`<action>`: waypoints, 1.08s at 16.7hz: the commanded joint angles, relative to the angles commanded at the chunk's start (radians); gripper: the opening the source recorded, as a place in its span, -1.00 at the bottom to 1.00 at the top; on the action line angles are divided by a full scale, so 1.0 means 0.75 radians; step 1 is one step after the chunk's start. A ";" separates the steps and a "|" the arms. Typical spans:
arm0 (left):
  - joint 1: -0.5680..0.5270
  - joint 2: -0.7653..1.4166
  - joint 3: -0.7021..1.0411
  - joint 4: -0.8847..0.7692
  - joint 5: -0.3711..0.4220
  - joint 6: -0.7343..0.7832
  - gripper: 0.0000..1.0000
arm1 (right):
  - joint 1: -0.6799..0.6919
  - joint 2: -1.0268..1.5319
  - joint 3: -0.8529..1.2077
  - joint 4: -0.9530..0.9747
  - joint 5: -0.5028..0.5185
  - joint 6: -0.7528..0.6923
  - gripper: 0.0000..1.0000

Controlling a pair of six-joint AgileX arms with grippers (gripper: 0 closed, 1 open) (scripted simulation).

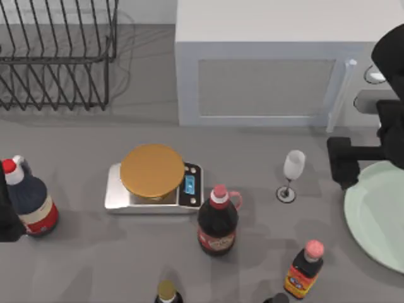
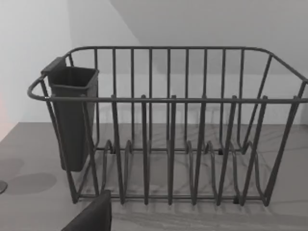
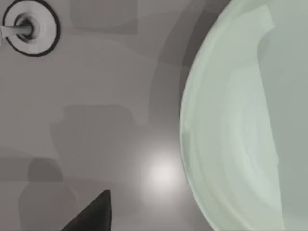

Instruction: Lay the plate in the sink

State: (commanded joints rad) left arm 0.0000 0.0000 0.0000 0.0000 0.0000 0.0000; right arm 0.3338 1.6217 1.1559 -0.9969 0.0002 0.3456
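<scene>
The pale mint-green plate (image 1: 379, 214) lies flat on the grey counter at the right edge, partly cut off by the picture's border. My right gripper (image 1: 344, 165) hovers over the counter just beyond the plate's left rim, open and holding nothing. The right wrist view looks straight down on the plate (image 3: 240, 125), with one dark fingertip (image 3: 94, 214) over bare counter beside it. My left arm (image 1: 5, 218) stays parked at the left edge. One of its fingertips (image 2: 91, 216) shows in the left wrist view. The sink is out of view.
A wine glass (image 1: 291, 170) stands just left of the right gripper. A kitchen scale (image 1: 154, 183) sits mid-table. Bottles stand at the left (image 1: 28, 199), centre (image 1: 218, 221) and front (image 1: 304, 268). A white microwave (image 1: 271, 69) and a black dish rack (image 1: 57, 57) line the back.
</scene>
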 joint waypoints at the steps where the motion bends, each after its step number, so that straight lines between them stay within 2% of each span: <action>1: 0.000 0.000 0.000 0.000 0.000 0.000 1.00 | 0.013 0.060 0.043 -0.038 0.000 0.013 1.00; 11: 0.000 0.000 0.000 0.000 0.000 0.000 1.00 | 0.023 0.178 0.096 -0.081 -0.015 0.042 1.00; 15: 0.000 0.000 0.000 0.000 0.000 0.000 1.00 | -0.004 0.341 -0.066 0.098 -0.082 0.077 1.00; 18: 0.000 0.000 0.000 0.000 0.000 0.000 1.00 | 0.004 0.412 -0.172 0.308 -0.066 0.077 1.00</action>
State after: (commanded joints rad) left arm 0.0000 0.0000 0.0000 0.0000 0.0000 0.0000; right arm 0.3365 1.9310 1.0268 -0.7662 -0.0495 0.4034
